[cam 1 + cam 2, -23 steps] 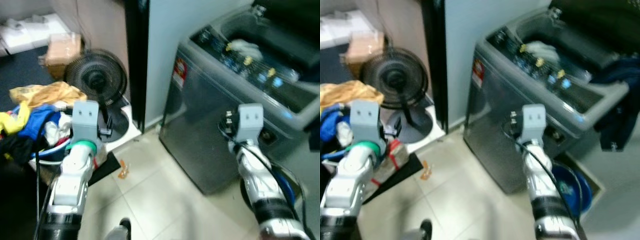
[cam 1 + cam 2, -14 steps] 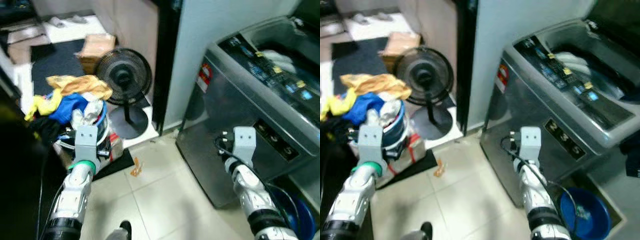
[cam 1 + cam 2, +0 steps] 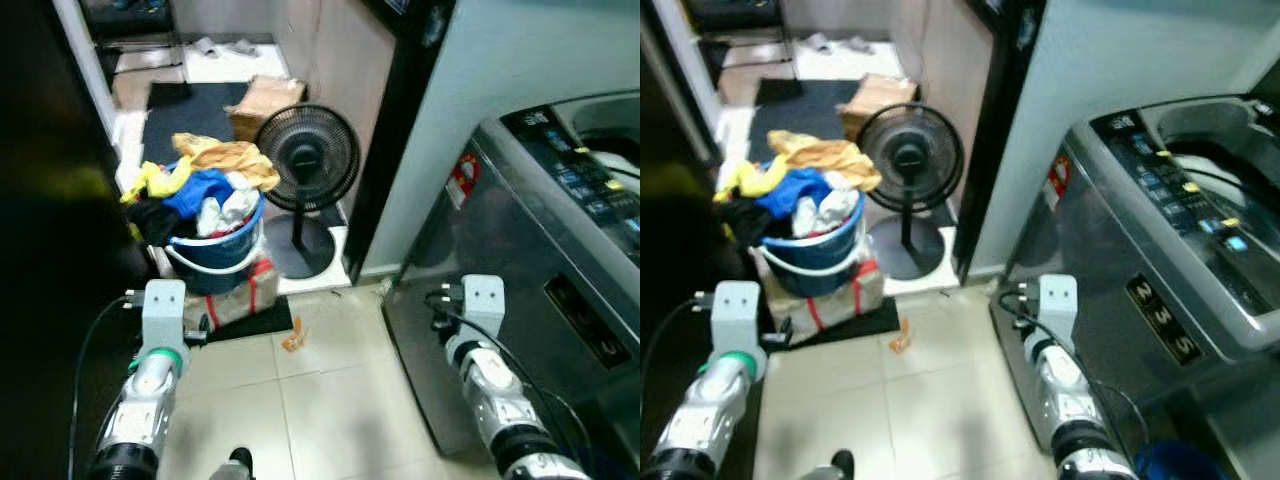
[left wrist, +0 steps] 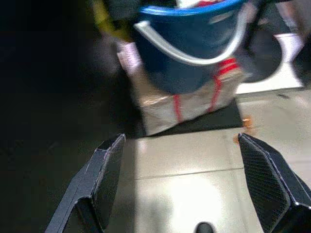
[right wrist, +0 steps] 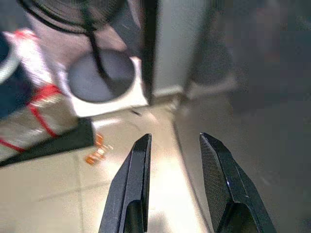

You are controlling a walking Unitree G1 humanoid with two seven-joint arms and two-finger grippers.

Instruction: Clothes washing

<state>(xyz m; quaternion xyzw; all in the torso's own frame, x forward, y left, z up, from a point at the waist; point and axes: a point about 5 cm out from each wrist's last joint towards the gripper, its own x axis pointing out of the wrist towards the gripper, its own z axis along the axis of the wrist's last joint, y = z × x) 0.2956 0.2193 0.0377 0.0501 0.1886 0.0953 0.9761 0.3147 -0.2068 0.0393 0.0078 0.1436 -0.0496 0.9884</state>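
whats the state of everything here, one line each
washing machine: lid up, tub open
blue bucket: upright on a bundle tied with red tape, heaped with clothes, handle down over its front
clothes: piled above the bucket rim
fan: standing upright on the floor
left gripper: open wide, holding nothing
right gripper: open, holding nothing

Pale tiled floor, black standing fan, dark mat, cardboard box.

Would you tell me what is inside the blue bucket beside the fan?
The blue bucket is heaped with clothes: yellow, blue, white and tan pieces show on top. Whatever lies lower down is covered.
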